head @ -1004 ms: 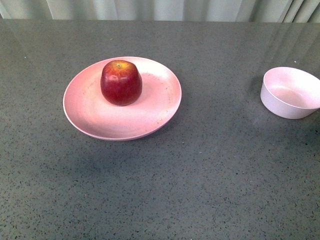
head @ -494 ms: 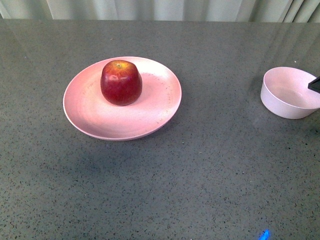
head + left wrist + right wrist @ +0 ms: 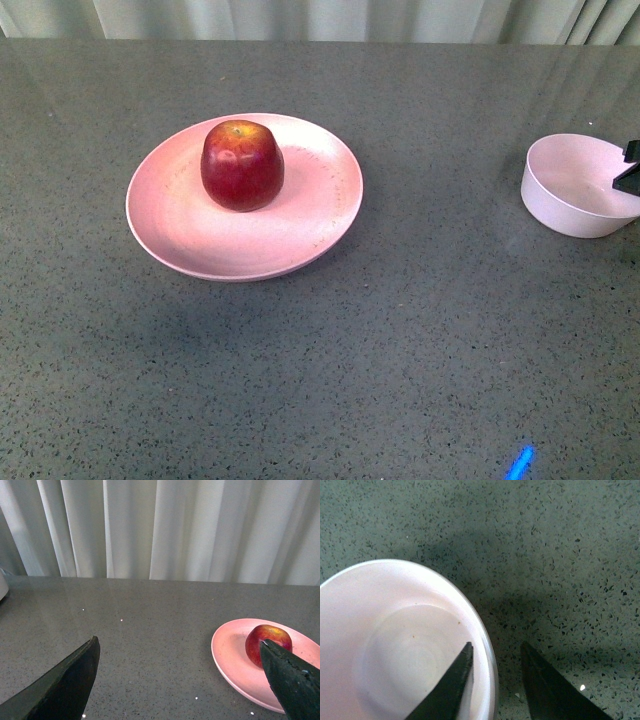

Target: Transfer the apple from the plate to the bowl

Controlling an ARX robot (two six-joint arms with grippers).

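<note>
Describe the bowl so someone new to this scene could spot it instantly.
On the grey speckled table, look near the right edge of the front view, well apart from the wide pink plate holding the apple. The bowl sits there: small, pale pinkish-white, deep-sided and empty, unlike the shallow, far wider plate.

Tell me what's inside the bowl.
Nothing shows in the bowl; its floor is bare. The right gripper straddles the rim, one finger hiding a sliver of the inside.

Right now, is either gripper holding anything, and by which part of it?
Nothing is held. The left gripper is wide open, away from the apple on the plate. The right gripper is closing around the bowl's rim, not yet clamped.
</note>
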